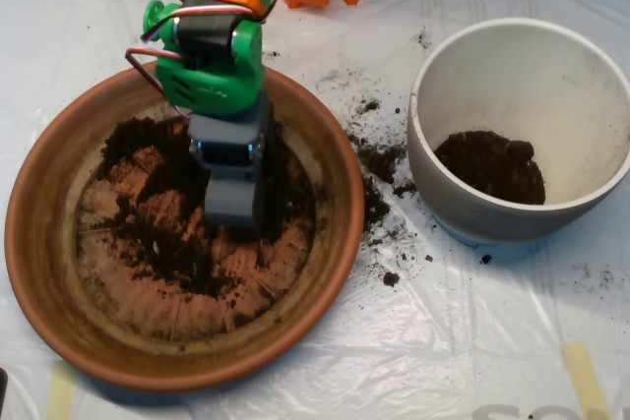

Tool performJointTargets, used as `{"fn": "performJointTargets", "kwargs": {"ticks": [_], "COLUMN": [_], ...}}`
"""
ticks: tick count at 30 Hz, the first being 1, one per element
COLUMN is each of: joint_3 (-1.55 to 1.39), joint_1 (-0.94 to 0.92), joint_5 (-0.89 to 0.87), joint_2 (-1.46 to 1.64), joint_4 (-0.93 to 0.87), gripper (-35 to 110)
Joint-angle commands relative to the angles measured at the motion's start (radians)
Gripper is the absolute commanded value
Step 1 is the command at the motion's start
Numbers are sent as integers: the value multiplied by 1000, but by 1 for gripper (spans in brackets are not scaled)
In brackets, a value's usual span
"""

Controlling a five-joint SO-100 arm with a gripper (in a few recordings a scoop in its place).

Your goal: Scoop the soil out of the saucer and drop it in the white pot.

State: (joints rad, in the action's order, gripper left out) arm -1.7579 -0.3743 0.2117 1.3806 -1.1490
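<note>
We judge the job partly done: a small heap of soil (490, 164) already lies in the white pot (492, 218), while much dark soil is spread over the floor of the saucer (39, 272), with bare ridged patches at its lower left. Our claw (234, 206) is down in the saucer's soil near the middle; whether it is clenched or released we cannot tell. Between the saucer's right rim and the pot, which stand near each other, spilled crumbs (379, 206) dot the plastic-covered surface (472, 341). Both rims must be cleared on the way across.
</note>
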Motion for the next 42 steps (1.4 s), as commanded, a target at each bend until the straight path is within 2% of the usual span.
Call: {"fn": "performJointTargets", "kwargs": {"ticks": [1,12,21,35,42], "joint_3": [-43,-89,-290,-273,-175], "joint_1": [-35,-49,14,-15,-3], "joint_5": [3,17,23,69,97], "joint_2": [63,84,250,247,199], "joint_4": [31,158,209,181,71], "gripper": [21,23,18,0,0]}}
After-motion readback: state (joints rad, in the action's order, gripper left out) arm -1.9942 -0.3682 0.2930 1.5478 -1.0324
